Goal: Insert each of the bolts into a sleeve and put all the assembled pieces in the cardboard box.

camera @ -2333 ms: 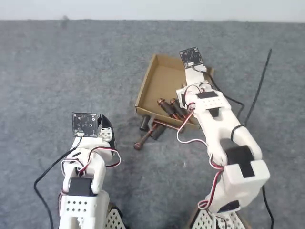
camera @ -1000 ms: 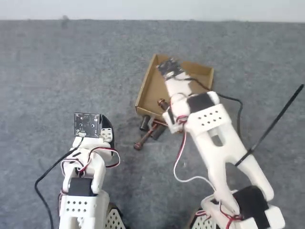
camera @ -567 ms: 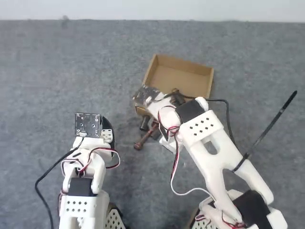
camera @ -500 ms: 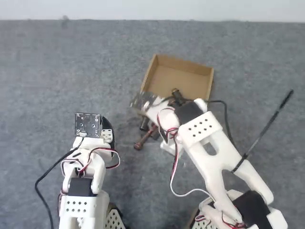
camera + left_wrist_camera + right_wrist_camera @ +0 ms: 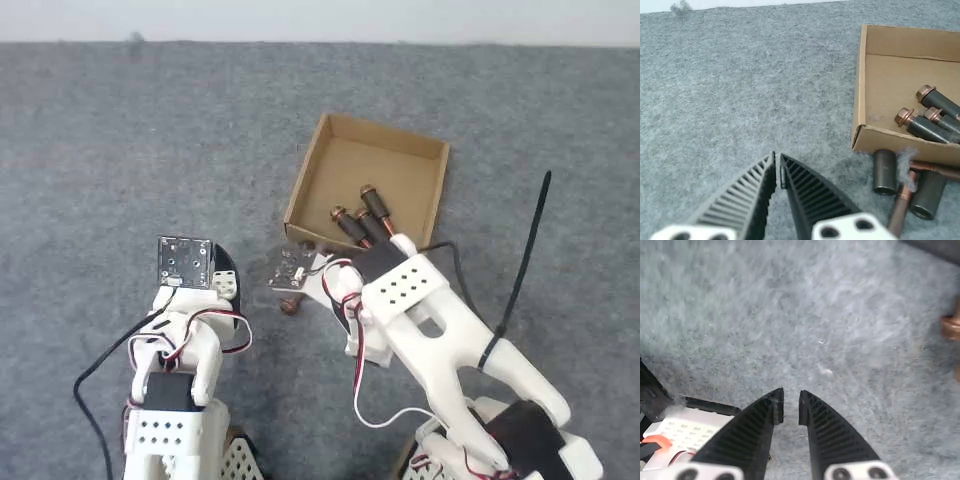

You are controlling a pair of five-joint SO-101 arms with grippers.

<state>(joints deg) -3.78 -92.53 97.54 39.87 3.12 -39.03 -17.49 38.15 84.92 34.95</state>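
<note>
The cardboard box [image 5: 380, 160] sits at the middle back, with assembled bolt-and-sleeve pieces [image 5: 352, 224] lying in its near part. In the left wrist view three pieces [image 5: 922, 127] lie in the box [image 5: 890, 75]. Just outside its near wall are two dark loose sleeves [image 5: 885, 171] [image 5: 926, 194] and two copper bolts [image 5: 901, 204] [image 5: 935, 169]. My right arm's wrist camera board [image 5: 293, 270] hangs over these loose parts; one bolt head [image 5: 289, 306] peeks out. My right gripper [image 5: 790, 405] is empty over bare felt, with a narrow gap between its fingers. My left gripper [image 5: 778, 165] is shut and empty, left of the box.
Grey felt covers the table. My left arm [image 5: 185, 330] stands at the front left, and its base [image 5: 685, 422] appears beside my right gripper. A black cable [image 5: 520, 270] rises from the right arm. Open felt lies to the left and behind.
My right arm has swung out of the box, towards the front left, and now hangs over the loose parts in front of it. The left arm has stayed still.
</note>
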